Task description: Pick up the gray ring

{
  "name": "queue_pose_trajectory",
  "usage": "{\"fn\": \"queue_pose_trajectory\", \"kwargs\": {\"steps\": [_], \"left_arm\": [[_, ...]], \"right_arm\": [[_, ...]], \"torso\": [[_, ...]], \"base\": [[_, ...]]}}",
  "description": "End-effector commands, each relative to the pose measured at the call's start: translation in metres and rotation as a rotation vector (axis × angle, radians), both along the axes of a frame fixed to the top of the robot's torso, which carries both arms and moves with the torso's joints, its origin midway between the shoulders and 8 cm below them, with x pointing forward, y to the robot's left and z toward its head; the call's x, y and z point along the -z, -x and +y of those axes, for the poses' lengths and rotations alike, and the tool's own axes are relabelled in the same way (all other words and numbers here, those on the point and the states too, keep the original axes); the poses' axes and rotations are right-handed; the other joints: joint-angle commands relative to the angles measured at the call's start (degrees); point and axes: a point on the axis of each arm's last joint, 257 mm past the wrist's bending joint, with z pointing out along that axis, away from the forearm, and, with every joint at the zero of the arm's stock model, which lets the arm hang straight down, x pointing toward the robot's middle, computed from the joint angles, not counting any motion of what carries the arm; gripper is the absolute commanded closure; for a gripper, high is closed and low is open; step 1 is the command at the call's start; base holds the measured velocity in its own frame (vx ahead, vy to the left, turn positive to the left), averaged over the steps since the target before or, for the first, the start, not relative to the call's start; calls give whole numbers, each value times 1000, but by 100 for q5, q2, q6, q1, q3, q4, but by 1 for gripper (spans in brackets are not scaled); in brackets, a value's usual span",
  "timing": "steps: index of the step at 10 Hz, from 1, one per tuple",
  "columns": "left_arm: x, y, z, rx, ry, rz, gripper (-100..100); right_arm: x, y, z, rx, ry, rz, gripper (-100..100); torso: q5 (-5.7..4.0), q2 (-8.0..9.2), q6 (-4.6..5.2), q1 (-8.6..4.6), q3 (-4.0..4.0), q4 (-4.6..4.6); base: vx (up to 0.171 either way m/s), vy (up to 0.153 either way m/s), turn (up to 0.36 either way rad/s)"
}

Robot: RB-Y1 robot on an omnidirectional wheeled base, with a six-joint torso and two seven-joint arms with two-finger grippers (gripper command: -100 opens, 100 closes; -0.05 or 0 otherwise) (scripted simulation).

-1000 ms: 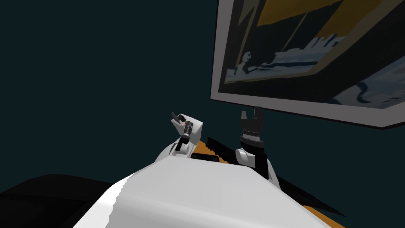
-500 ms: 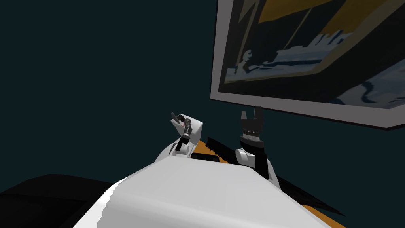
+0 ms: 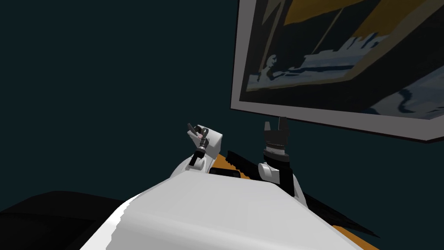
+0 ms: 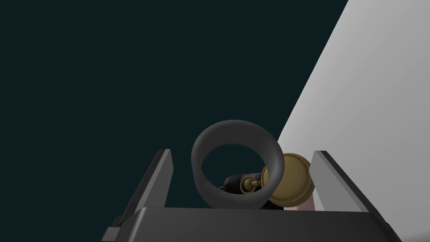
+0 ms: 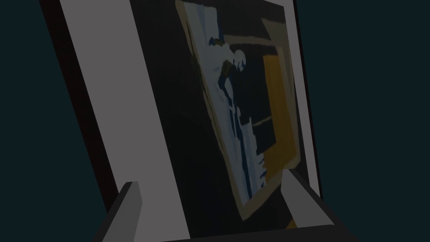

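Between the left gripper's (image 4: pixel 242 151) 2 spread fingers: gray ring (image 4: pixel 235 128), upright, touching neither. Brass disc (image 4: pixel 294 180) just beside the ring; small brass-and-dark piece (image 4: pixel 248 184) visible through its hole. White block (image 3: pixel 215 143) behind. Right gripper (image 3: pixel 274 122) raised alongside, fingers apart.

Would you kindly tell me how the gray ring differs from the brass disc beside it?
The ring is dark grey and hollow; the disc is brass-coloured and solid-faced. The ring looks larger and overlaps the disc's edge. Both lie between the left gripper's open fingers.
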Motion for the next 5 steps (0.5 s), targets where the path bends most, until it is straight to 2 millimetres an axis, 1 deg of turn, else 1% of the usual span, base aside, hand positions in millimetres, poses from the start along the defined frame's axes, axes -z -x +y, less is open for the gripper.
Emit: {"fn": "queue_pose_trajectory", "kwargs": {"steps": [1,2,4,5], "left_arm": [[0,1,6,7,-25,3,-100],[-3,1,9,12,-40,4,-100],[-10,1,5,10,-18,4,-100],[-13,2,5,16,-25,6,-100]], "right_arm": [[0,0,0,0,0,0,0],[0,0,0,0,0,0,0],[0,0,0,0,0,0,0],[0,0,0,0,0,0,0]], "torso": [[0,0,0,0,0,0],[0,0,0,0,0,0],[2,-7,0,10,-4,-1],[2,-8,1,7,-4,-2]], "base": [[8,13,1],[18,24,3],[28,43,-5],[20,10,-23]]}}
